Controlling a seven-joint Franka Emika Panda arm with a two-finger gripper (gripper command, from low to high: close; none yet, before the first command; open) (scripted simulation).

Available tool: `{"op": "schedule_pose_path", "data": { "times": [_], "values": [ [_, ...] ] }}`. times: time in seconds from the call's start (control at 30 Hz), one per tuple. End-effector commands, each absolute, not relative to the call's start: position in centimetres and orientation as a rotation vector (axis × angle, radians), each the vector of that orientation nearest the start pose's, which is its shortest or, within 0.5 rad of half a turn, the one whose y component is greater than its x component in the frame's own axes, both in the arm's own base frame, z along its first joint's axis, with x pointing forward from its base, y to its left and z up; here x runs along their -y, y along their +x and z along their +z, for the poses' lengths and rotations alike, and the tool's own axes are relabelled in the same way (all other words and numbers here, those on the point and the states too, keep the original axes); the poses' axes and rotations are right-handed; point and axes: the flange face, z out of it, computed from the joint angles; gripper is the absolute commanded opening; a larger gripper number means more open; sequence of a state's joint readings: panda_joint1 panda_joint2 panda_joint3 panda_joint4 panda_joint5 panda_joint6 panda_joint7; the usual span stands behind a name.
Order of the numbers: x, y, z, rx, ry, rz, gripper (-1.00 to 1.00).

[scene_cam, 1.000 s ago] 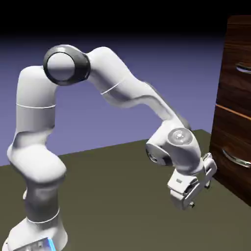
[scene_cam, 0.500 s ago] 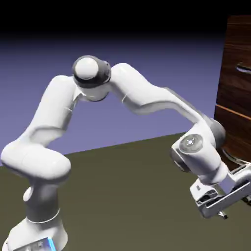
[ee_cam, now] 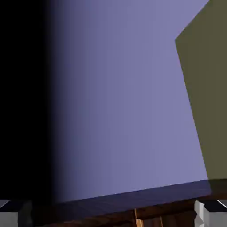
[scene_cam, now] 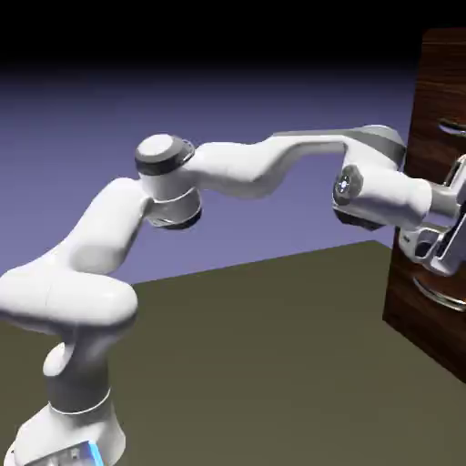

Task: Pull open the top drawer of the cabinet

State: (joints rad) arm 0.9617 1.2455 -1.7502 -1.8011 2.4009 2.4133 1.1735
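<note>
Risen from the table, the end effector (scene_cam: 452, 223) nears the cabinet (scene_cam: 435, 91) — below the top drawer (scene_cam: 442, 159) handle.

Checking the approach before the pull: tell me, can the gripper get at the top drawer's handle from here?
Probably yes. The gripper is still short of the cabinet front just below the top drawer's handle, with nothing between them; its fingers stand apart.

I can read no text, label, brand, number or sign in either view: none on my arm, none on the cabinet (scene_cam: 437, 182), none on the worktop (scene_cam: 273, 364)
</note>
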Motion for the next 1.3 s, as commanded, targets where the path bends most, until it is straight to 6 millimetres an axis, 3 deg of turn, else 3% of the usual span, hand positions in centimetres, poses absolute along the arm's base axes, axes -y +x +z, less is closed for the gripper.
{"op": "schedule_pose_path", "data": {
  "times": [0.0, 0.13, 0.37, 0.4, 0.43, 0.87, 1.27],
  "values": [
    [13.2, 63.3, 53.6, -1.683, -0.506, -0.68, 0.0],
    [3.7, 65.4, 57.8, -1.482, -0.615, -0.614, 0.0],
    [3.7, 70.2, 57.8, -1.482, -0.615, -0.613, 0.0],
    [3.7, 70.2, 57.8, -1.482, -0.615, -0.613, -1.0],
    [3.7, 70.2, 57.8, -1.482, -0.615, -0.613, -1.0],
    [3.7, 59.3, 57.8, -1.482, -0.615, -0.613, -1.0],
    [3.7, 46.0, 57.8, -1.482, -0.615, -0.613, -1.0]
  ]
}}
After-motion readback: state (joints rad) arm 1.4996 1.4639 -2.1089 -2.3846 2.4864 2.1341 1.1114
